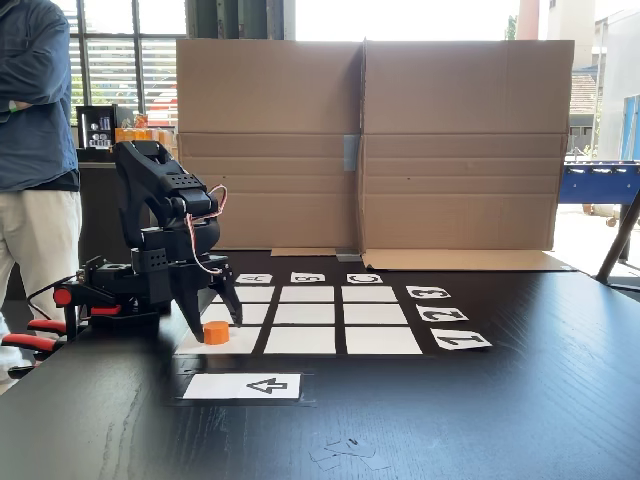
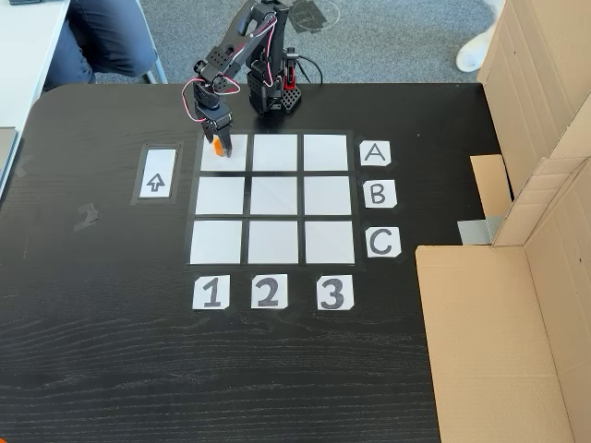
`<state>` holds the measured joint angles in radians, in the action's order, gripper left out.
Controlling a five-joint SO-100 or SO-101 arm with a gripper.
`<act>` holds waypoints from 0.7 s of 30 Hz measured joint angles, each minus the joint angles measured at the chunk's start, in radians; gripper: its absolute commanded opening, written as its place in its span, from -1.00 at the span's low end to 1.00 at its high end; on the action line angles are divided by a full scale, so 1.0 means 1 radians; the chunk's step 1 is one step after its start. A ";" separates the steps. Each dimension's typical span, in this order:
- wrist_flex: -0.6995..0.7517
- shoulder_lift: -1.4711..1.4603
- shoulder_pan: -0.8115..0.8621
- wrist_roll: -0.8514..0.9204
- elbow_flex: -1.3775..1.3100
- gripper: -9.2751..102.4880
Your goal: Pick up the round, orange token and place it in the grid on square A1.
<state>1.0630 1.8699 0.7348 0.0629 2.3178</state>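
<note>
The orange token point(image 1: 216, 332) point(image 2: 218, 146) rests flat on square A1 point(image 1: 241, 342) point(image 2: 233, 160), the corner cell of the grid point(image 1: 300, 340) point(image 2: 273, 196) closest to the arm's base. In the second fixed view that cell lies in the row marked A and the column marked 1. My gripper point(image 1: 215, 328) point(image 2: 218, 141) points down over this cell and is open. One black finger point(image 1: 190, 318) stands on each side of the token, and in the side-on fixed view there is a visible gap to the right one.
A white arrow card point(image 1: 243, 386) point(image 2: 157, 173) lies just outside the grid beside A1. Label cards point(image 1: 460, 339) point(image 2: 267, 292) edge two sides. Cardboard walls point(image 1: 370, 140) point(image 2: 526, 295) close off the far side. A person point(image 1: 35, 150) stands behind the arm base point(image 1: 110, 290).
</note>
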 measured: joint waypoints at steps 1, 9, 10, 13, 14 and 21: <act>0.000 0.015 0.009 0.000 0.000 -0.30; 0.002 0.144 0.089 0.002 -0.044 -0.30; 0.006 0.161 0.103 0.002 -0.055 -0.30; 0.031 0.218 0.153 0.002 -0.097 -0.31; 0.041 0.238 0.172 0.002 -0.114 -0.31; 0.101 0.390 0.296 0.002 -0.196 -0.31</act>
<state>1.1643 2.2596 1.0308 0.0644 2.1215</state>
